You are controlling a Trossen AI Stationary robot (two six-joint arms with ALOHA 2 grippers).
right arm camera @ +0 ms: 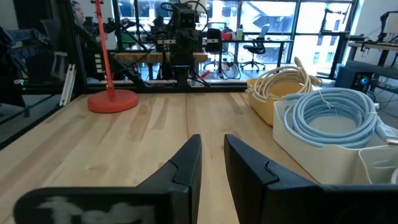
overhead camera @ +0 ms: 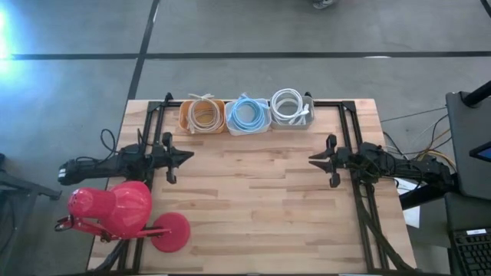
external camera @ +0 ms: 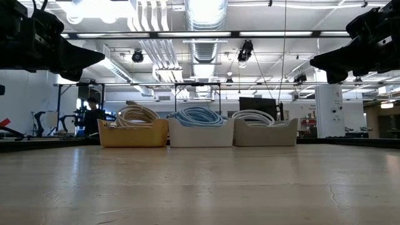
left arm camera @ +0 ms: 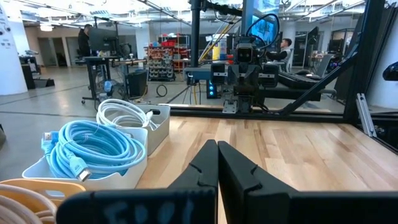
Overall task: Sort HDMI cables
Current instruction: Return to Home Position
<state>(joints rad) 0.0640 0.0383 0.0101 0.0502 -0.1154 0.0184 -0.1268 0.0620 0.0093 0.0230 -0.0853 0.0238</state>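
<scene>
Three tubs stand in a row at the table's far edge. The yellow tub (overhead camera: 202, 116) holds beige coils (external camera: 134, 115). The middle white tub (overhead camera: 247, 116) holds light blue coils (left arm camera: 90, 147). The grey tub (overhead camera: 291, 111) holds white coils (external camera: 253, 116). My left gripper (overhead camera: 189, 156) hovers at the table's left side with its fingers shut and empty. My right gripper (overhead camera: 313, 159) hovers at the right side, its fingers slightly apart and empty. Both point toward the table's middle.
A red desk lamp (overhead camera: 123, 215) stands on the near left corner, its round base (overhead camera: 170, 232) on the wood. Black frame rails (overhead camera: 349, 130) run along the table's left, right and far sides. Bare wood lies between the two grippers.
</scene>
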